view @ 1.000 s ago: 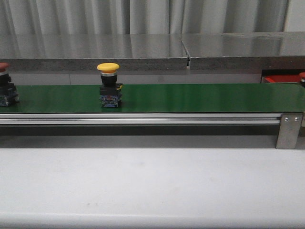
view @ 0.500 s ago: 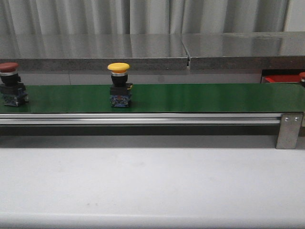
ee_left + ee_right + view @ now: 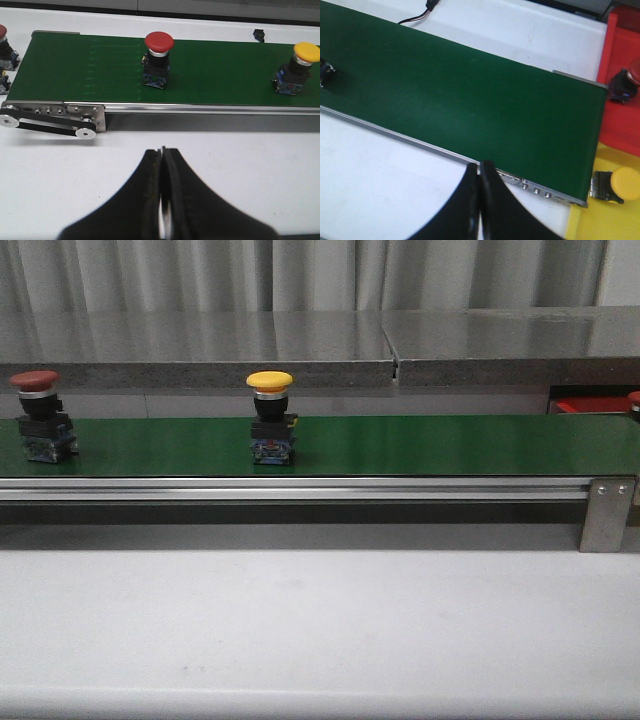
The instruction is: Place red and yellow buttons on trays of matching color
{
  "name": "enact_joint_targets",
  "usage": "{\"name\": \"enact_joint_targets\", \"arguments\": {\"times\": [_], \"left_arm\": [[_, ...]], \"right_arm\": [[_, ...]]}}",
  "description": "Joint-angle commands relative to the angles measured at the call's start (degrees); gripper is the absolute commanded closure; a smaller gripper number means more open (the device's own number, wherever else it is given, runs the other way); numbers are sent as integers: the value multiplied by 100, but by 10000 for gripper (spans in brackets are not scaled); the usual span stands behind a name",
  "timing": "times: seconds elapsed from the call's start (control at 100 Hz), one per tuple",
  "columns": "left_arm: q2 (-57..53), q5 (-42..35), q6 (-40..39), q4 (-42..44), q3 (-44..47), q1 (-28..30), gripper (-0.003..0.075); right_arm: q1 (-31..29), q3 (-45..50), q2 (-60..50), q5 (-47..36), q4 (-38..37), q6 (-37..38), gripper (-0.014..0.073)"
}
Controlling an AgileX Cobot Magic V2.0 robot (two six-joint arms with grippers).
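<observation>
Grey curtains hang behind a steel shelf, and a pale desk fills the lower half of the front view. Across the middle runs a long green belt. On it a yellow button stands upright left of centre, and a red button stands near the left edge, well apart from it. At the right edge of the frame a sliver of the red tray shows beyond the belt's end. In the right wrist view that red tray holds a button standing upright, and a yellow tray holds a yellow-capped one. The left fingers and right fingers are each pressed together, empty, above the desk.
</observation>
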Motion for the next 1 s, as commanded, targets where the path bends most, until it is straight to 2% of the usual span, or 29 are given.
{"name": "enact_joint_targets", "arguments": {"times": [0.0,0.06,0.11,0.19,0.33,0.5,0.76,0.99], "left_arm": [[-9,-387,-64,-20,-148,-42,741],[-9,-387,-64,-20,-148,-42,741],[-9,-387,-64,-20,-148,-42,741],[-9,-387,-64,-20,-148,-42,741],[-9,-387,-64,-20,-148,-42,741],[-9,-387,-64,-20,-148,-42,741],[-9,-387,-64,-20,-148,-42,741],[-9,-387,-64,-20,-148,-42,741]], "right_arm": [[171,-517,164,-56,33,-82,461],[275,-679,321,-14,20,-82,306],[365,-798,435,-29,8,-82,144],[491,-985,634,-21,-2,-77,-23],[738,-1310,948,87,-63,-77,22],[1076,-1726,1322,54,-113,-77,22],[1503,-2514,2055,759,-117,-82,22],[1757,-3020,2629,1041,-124,-86,22]]}}
